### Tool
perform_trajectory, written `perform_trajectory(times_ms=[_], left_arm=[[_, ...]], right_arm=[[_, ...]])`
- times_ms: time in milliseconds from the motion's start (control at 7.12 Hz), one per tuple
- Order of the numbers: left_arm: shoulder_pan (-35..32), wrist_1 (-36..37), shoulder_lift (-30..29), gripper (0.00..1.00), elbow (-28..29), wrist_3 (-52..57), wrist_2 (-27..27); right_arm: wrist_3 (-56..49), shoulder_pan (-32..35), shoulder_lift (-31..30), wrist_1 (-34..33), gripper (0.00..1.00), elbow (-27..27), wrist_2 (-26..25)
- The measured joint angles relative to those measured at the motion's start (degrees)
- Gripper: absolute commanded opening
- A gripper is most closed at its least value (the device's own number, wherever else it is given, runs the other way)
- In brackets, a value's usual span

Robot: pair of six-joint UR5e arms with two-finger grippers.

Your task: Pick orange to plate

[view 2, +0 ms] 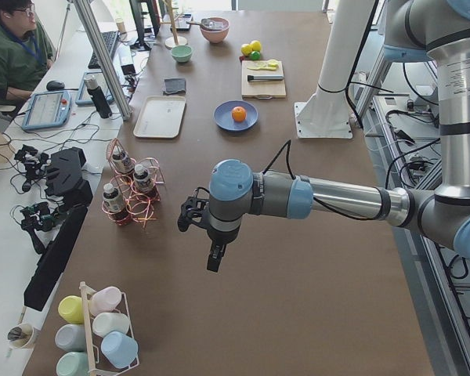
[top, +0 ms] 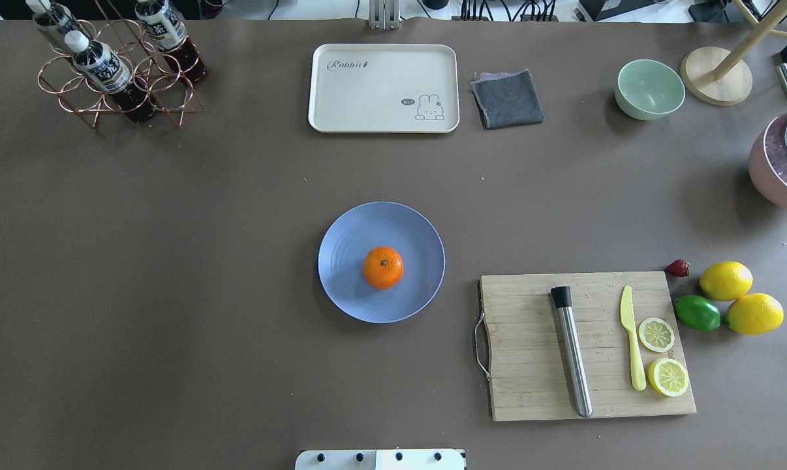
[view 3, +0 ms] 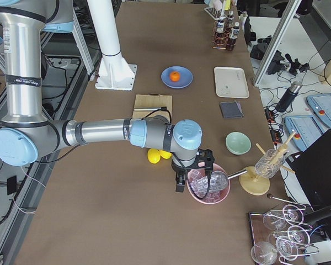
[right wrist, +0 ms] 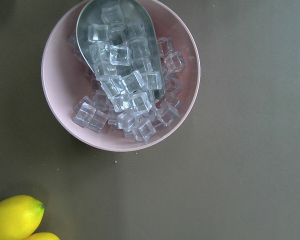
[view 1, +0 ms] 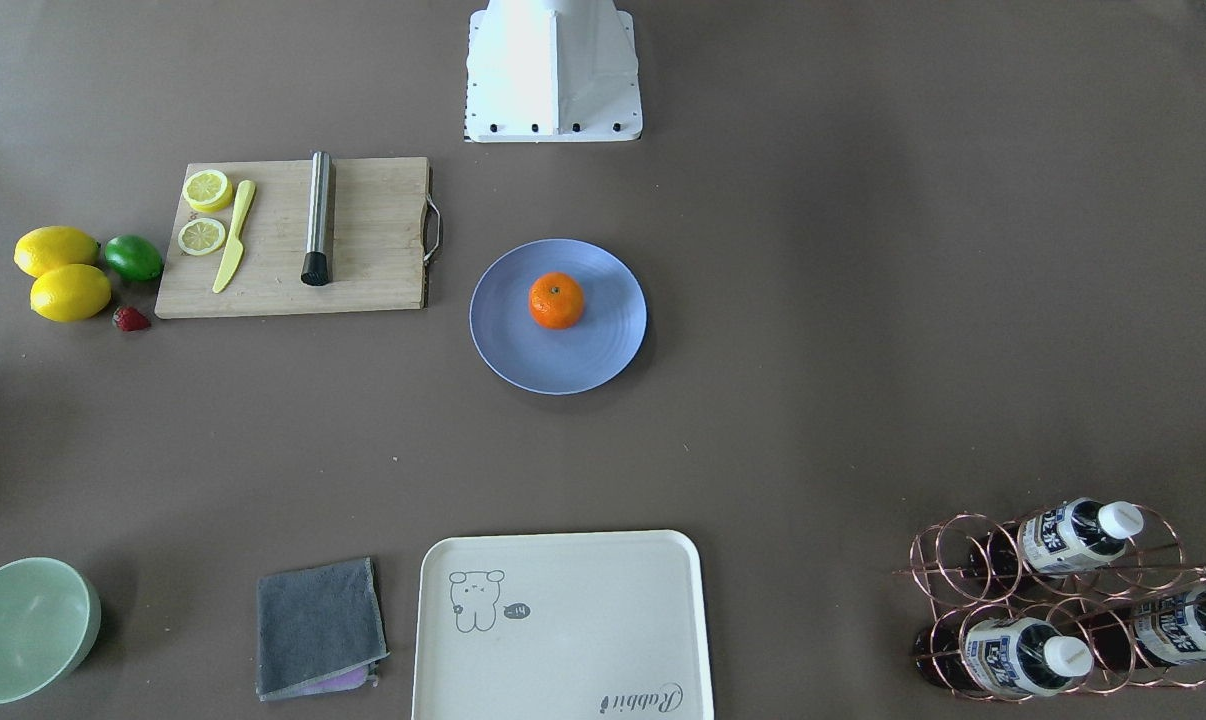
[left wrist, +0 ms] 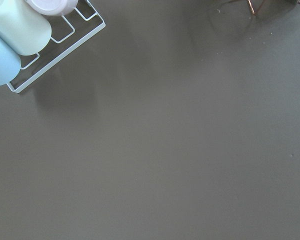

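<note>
Since the orange (top: 383,267) sits near the middle of the plate (top: 351,290), touching nothing else, we judge the placing done, with little left but to check that it rests there. Both arms hang well apart from it: the left gripper (view 2: 213,262) over the table (left wrist: 165,150), the right gripper (view 3: 179,185) just beside a pink bowl (right wrist: 57,117) of ice. We cannot tell how either pair of jaws stands, as only side views show them.

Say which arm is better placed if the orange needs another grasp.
Right, narrowly. The orange already sits on the plate. The right gripper hangs just beside the pink ice bowl at the overhead view's edge; the left gripper is past the bottle rack, outside that view.
</note>
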Motion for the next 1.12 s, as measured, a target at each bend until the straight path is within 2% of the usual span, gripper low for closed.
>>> perform_trajectory(times_ms=[562, 1124], left_arm=[[-0.2, 0.0, 2.8, 0.98, 1.4, 0.1, 0.0], [-0.6, 0.0, 2.8, 0.98, 1.5, -0.1, 0.2]], right_arm=[[0.5, -0.8, 1.3, 0.0, 1.0, 0.0, 0.2], [0.6, -1.0, 1.9, 0.0, 1.0, 0.1, 0.4]])
